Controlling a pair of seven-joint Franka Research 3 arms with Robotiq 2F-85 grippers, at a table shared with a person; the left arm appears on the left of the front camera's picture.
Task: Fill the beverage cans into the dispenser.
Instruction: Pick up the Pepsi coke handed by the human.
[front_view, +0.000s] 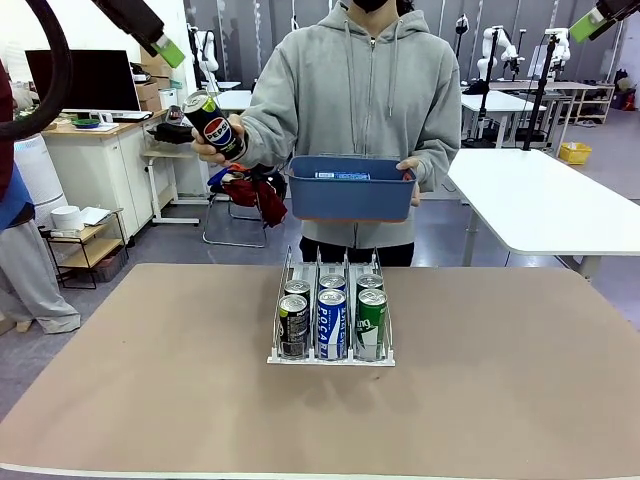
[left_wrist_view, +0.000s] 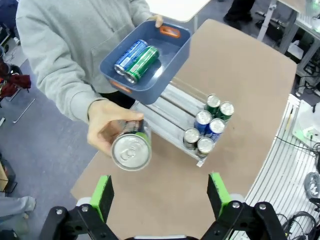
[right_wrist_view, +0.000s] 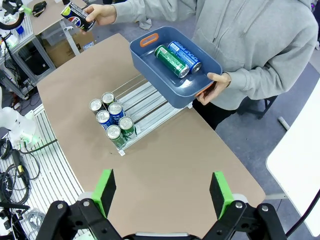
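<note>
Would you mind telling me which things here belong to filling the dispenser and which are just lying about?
For the job: the dispenser; six cans in its lanes; Pepsi can in the person's hand; blue bin with two cans lying in it.
Lying about: white side table; yellow bin; monitor; heap of clothes.

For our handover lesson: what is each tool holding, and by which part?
Nothing; left tool and right tool are open. A person's hand grips the Pepsi can around its body; the other hand, the blue bin by one end.
</note>
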